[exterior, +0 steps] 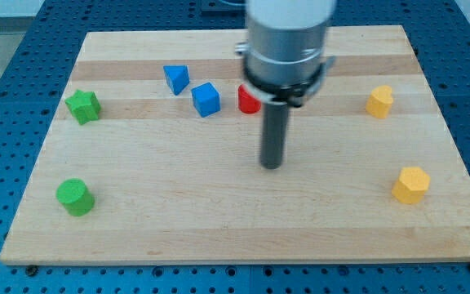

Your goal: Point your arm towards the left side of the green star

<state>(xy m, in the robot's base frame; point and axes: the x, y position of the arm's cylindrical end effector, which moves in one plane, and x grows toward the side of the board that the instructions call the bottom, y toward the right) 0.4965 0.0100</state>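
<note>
The green star [82, 106] lies near the left edge of the wooden board [219, 220], in its upper half. My tip [272, 166] stands near the board's middle, far to the right of the star and a little lower. It touches no block. The nearest block is a red one [247, 100], above the tip and partly hidden behind the arm.
A green cylinder [75, 197] sits at the lower left. A blue triangular block [176, 78] and a blue cube [206, 99] lie above and left of the tip. A yellow block [379, 101] is at the right, a yellow hexagon [410, 184] at the lower right.
</note>
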